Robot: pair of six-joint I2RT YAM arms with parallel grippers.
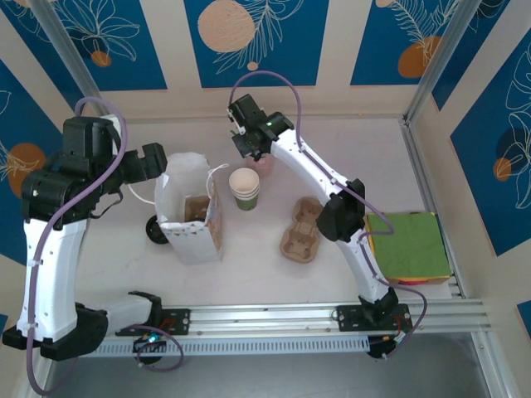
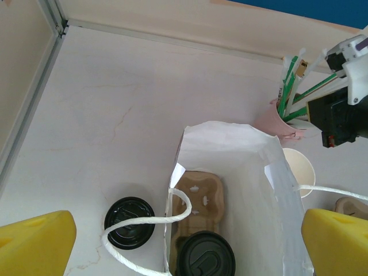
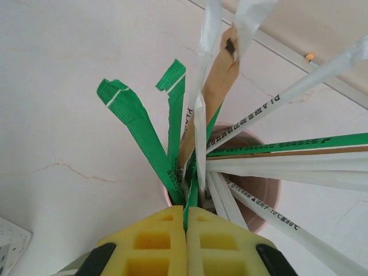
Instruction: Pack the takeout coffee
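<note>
One takeout coffee point(image 2: 205, 256), a cup under a round black lid, sits in a brown carrier point(image 2: 198, 192) inside the open white paper bag point(image 2: 241, 149). A loose black lid lies on the table just left of the bag point(image 1: 192, 211), showing in the top view too point(image 1: 153, 228). My left gripper point(image 2: 187, 244) hangs open above the bag mouth, its yellow fingers point(image 2: 34, 244) wide apart. My right gripper point(image 3: 185, 215) is shut on a green wrapped straw point(image 3: 192, 195) in the pink cup of straws point(image 3: 261, 192), at the back of the table point(image 1: 249, 137).
A stack of lidless green cups point(image 1: 245, 189) stands right of the bag. A second brown carrier point(image 1: 300, 230) lies mid-table. Green and yellow napkins point(image 1: 406, 246) are at the right edge. The bag's white cord handle point(image 2: 144, 221) loops over the loose black lid.
</note>
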